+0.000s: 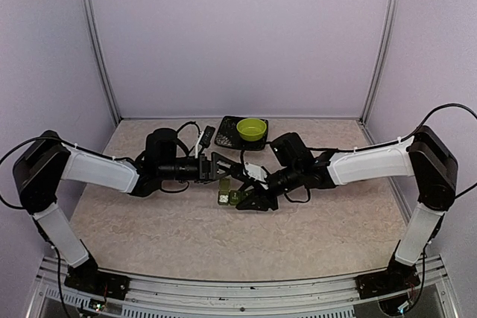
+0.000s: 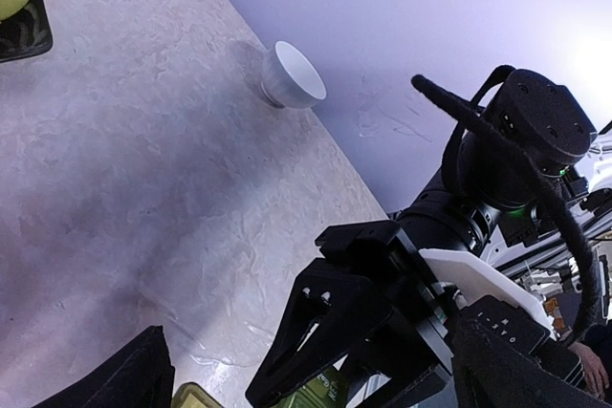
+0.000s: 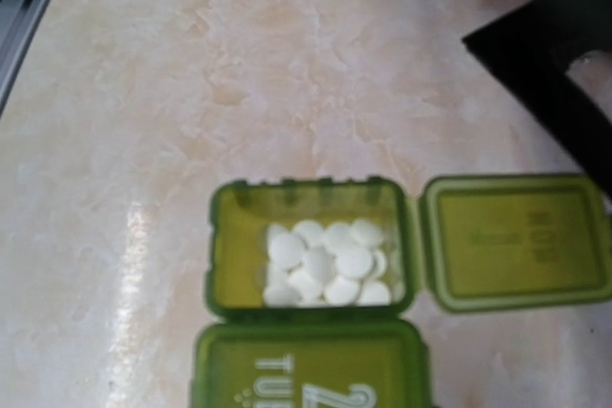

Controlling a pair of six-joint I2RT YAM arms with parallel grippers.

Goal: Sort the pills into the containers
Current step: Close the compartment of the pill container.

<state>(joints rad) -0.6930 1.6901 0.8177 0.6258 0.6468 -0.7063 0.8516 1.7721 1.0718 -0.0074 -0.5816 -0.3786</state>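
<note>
Two arms meeting over the middle of the table (image 1: 149, 221), whose surface is a matt, beige, stone-like mottle. The containers (image 1: 229, 198) are held above it between the two claws: small square boxes of translucent olive-green plastic with rounded corners, joined in a row.

In the right wrist view one box stands open, and its hinged lid (image 3: 516, 241) is folded flat beside it with faint moulded lettering on the inner face. The pills (image 3: 325, 263), smooth white round tablets, lie heaped inside this open box. The adjoining box (image 3: 311, 370) is closed, with pale lettering on its lid.

The left claw (image 1: 223, 173), angular and matt black, hangs just beside the containers with its fingers spread wide and nothing between them. The right claw (image 1: 252, 193), black with a white plate, grips the row of containers at its right end. Its jaws are partly apart.

Behind the containers a glossy lime-green round bowl (image 1: 252, 129) rests on a dark square tray (image 1: 228, 133). A plain white round cup (image 2: 292, 74) stands well apart from the containers, near the lilac wall.
</note>
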